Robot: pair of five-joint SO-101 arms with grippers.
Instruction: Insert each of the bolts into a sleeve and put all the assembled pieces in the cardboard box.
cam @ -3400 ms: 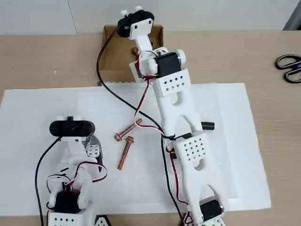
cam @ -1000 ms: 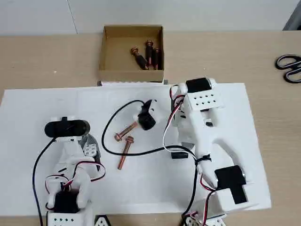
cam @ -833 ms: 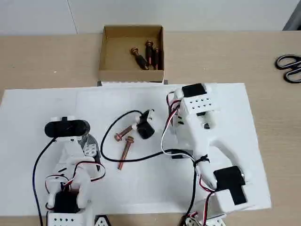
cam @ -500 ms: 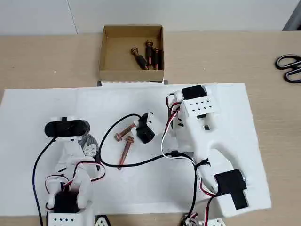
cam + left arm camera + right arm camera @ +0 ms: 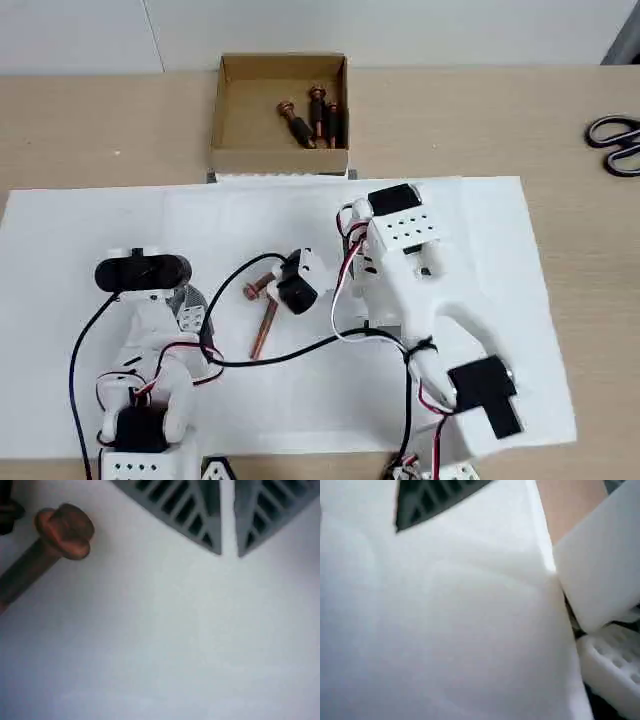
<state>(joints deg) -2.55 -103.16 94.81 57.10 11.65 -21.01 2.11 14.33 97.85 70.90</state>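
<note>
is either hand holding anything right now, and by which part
The left hand holds nothing: its tips are almost together over bare paper, the bolt lying apart beside it. Whether the right hand holds anything cannot be told.

The left arm [image 5: 150, 350] is folded close over its base with the wrist pointed downward. The left gripper [image 5: 228, 547] is held with its fingers [image 5: 200, 515] drawn together, a thin slit left between the tips. The right arm [image 5: 415, 280] is bent sharply at the elbow and doubled back, and the right gripper [image 5: 295, 282] is carried low, toward the left arm
</note>
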